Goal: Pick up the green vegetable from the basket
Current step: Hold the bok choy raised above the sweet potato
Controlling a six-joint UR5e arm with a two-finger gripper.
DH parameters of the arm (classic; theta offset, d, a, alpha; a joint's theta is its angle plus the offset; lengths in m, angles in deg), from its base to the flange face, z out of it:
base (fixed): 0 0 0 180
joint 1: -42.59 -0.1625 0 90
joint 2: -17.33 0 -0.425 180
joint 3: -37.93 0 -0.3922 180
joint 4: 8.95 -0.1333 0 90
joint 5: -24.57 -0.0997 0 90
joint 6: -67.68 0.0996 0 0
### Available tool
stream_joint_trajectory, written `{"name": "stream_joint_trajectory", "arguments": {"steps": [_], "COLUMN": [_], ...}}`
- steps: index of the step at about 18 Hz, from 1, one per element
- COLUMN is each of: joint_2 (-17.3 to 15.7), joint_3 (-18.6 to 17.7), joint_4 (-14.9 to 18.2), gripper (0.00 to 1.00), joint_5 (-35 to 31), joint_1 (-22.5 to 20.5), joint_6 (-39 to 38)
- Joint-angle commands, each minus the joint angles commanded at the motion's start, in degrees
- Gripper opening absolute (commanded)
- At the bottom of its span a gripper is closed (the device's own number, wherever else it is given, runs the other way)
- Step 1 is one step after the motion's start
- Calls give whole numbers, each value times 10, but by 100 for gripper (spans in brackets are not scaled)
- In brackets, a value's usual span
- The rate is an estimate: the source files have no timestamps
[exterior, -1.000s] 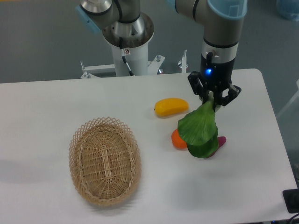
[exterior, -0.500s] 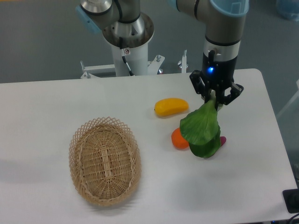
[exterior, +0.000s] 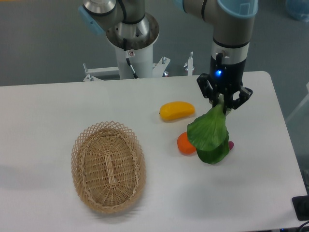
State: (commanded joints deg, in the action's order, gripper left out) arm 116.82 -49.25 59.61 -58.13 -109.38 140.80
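My tool (exterior: 222,103) pinches the stalk end of the vegetable (exterior: 208,137), whose leaves hang down over the bench toward its right edge, well apart from the basket (exterior: 108,166) near the front left. The leaves hide part of an orange (exterior: 184,143) and a purple scrap (exterior: 231,144); a mango (exterior: 176,110) lies nearer mid-bench. I judge the pick done; next I need only a firm hold.

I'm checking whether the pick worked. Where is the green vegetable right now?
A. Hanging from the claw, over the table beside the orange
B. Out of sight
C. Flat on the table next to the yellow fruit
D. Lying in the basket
A: the claw grips the green vegetable by its stalk end, beside the orange; the basket holds nothing.
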Motion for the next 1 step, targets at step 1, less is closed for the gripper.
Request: {"name": "stream_joint_trajectory", "arguments": {"steps": [1], "joint_2": [0], "joint_3": [0], "joint_4": [0], "gripper": [34], "joint_5": [0], "joint_1": [0], "joint_6": [0]}}
